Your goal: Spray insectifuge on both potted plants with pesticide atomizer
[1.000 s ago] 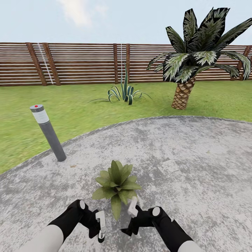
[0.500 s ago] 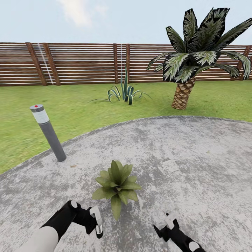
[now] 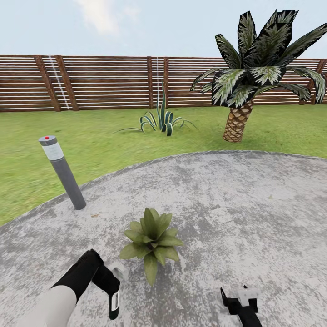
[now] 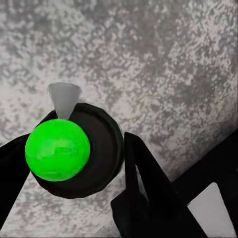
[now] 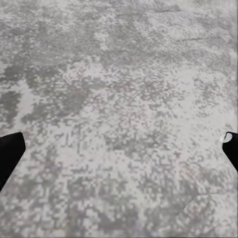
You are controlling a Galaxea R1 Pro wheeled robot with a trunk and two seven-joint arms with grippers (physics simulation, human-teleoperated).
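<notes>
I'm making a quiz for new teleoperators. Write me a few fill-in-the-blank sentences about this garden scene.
1. The plant stands on the grey ___.
2. In the left wrist view, the atomizer has a bright ___ top.
3. In the head view, the bollard stands to the plant's ___.
4. The right gripper has its jaws ___.

Missing words: paving; green; left; open

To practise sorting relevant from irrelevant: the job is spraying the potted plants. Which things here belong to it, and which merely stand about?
Belong to the job:
dark round-bodied pesticide atomizer with green cap, held in the left gripper
small green leafy potted plant on the grey speckled paving

Just standing about:
grey bollard light
striped spiky agave
palm
brown slatted wood fence
</notes>
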